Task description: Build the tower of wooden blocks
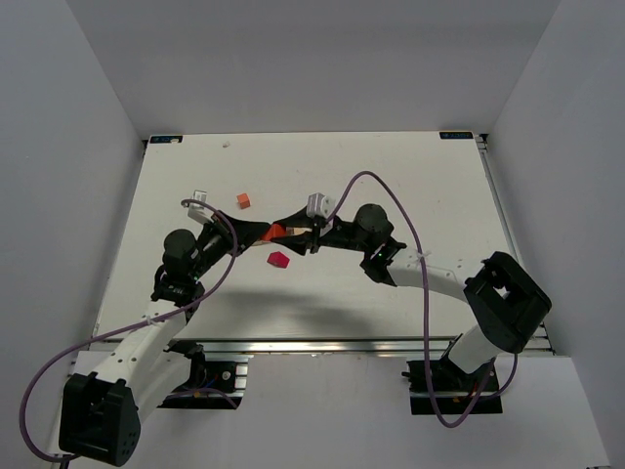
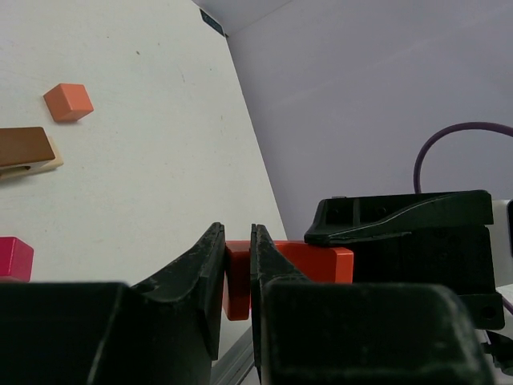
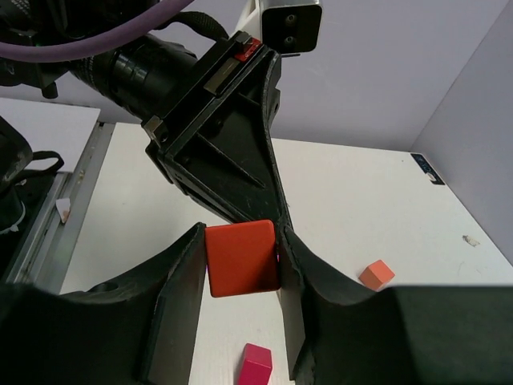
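Block in play is the orange-red block (image 3: pixel 240 258), a flat smooth slab with sharp edges and a matt painted face, held in the air above the table (image 1: pixel 410 195) at the middle of the scene. Its long axis runs from one arm to the other. The left gripper (image 2: pixel 236 235) is closed on one end of it, pinching the thin side. The right gripper (image 3: pixel 240 238) is closed on the other end, across the broad face, so the two grips seem turned a quarter to each other. This looks like a handover, and both arms are equally near to the block. I judge that one of them must let go before the block can travel. No tower stands yet. The only beginning I can see is a brown plank (image 2: pixel 22 144) lying on a pale tan piece (image 2: pixel 36 166), flat on the table below and beside the orange-red block. It shows plain wood grain at the tan edge. A small orange cube (image 2: pixel 68 102) lies beyond the orange-red block on the far side, and a magenta cube (image 3: pixel 256 365) lies just on its near side. Both are loose and apart from the plank.
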Controlling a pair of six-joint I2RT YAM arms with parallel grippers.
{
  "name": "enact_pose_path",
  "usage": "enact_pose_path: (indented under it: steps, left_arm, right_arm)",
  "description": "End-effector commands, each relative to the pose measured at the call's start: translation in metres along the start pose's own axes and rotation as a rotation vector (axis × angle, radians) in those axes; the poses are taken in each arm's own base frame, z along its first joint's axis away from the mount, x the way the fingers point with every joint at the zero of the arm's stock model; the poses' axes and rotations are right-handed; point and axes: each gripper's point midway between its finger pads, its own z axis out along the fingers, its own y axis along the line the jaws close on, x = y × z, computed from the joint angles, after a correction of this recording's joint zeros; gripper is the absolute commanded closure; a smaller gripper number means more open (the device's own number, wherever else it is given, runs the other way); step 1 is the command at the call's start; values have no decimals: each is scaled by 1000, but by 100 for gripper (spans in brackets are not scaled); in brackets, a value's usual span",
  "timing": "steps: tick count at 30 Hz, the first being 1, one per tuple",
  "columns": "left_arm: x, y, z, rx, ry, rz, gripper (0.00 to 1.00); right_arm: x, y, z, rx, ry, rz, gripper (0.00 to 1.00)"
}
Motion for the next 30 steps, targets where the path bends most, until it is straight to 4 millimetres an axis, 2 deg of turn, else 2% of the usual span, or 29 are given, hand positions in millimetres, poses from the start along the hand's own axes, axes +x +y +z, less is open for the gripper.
enact_pose_path:
  steps: [1, 2, 3, 4, 6, 7, 8, 10, 11, 12, 13, 14, 16, 17, 18, 19, 20, 21, 23, 25, 27, 28, 30]
  left_arm:
    - [0, -16, -4, 56, 6, 32, 99]
    - [0, -14, -4, 48, 5, 38, 91]
    - [0, -12, -3, 31, 10, 38, 77]
    - [-1, -11, -3, 20, 8, 46, 53]
    - [-4, -5, -2, -17, -3, 62, 39]
    - [-7, -6, -2, -21, -11, 70, 33]
    - [-10, -2, -2, -44, -25, 80, 21]
    - [-14, 5, -1, -98, -32, 88, 14]
    - [-17, 9, -1, -125, -39, 112, 7]
    - [-20, 21, -2, -195, -55, 108, 3]
    - [-27, 21, -1, -215, -70, 131, 2]
    - [-29, 26, -1, -244, -78, 134, 2]
    - [-34, 36, -3, -309, -95, 138, 2]
    - [-37, 38, -2, -324, -99, 149, 2]
    - [-37, 42, -3, -343, -95, 150, 2]
    - [-39, 45, -3, -361, -101, 158, 2]
    - [-40, 46, -3, -366, -104, 163, 2]
    - [-41, 46, -2, -366, -104, 166, 2]
    - [-40, 47, -3, -370, -103, 173, 2]
    - [-39, 53, -8, -405, -99, 173, 2]
    - [-40, 56, -12, -433, -105, 173, 2]
    - [-41, 58, -14, -445, -114, 177, 2]
    - [-40, 59, -15, -452, -113, 176, 2]
  right_arm:
    - [-9, -2, 6, -16, -7, -30, 82]
    - [-8, -2, 6, -15, 0, -27, 85]
    - [-10, -2, 5, -17, 3, -30, 87]
    - [-2, 1, 4, -27, 44, -10, 88]
    - [7, 2, 1, -35, 95, -7, 90]
    - [19, 0, -5, -14, 169, 26, 90]
    - [27, -4, -8, 4, 214, 15, 92]
    - [43, -16, -22, 67, 316, 27, 92]
    - [58, -15, -34, 78, 387, 75, 93]
    - [65, -18, -43, 105, 417, 137, 93]
    - [72, -26, -59, 133, 445, 182, 93]
    - [87, -21, -75, 137, 517, 250, 93]
    - [105, -30, -103, 209, 628, 298, 92]
    - [108, -36, -112, 241, 683, 293, 92]
    - [123, -27, -133, 260, 801, 335, 92]
    - [130, -38, -152, 329, 885, 294, 96]
    - [129, -43, -161, 361, 921, 293, 96]
    - [129, -39, -171, 361, 954, 313, 96]
    - [124, -44, -179, 345, 972, 282, 93]
    - [129, -39, -196, 319, 1076, 260, 90]
    - [135, -43, -209, 338, 1171, 244, 91]
    - [140, -38, -221, 329, 1236, 256, 92]
    - [152, -44, -240, 371, 1349, 232, 92]
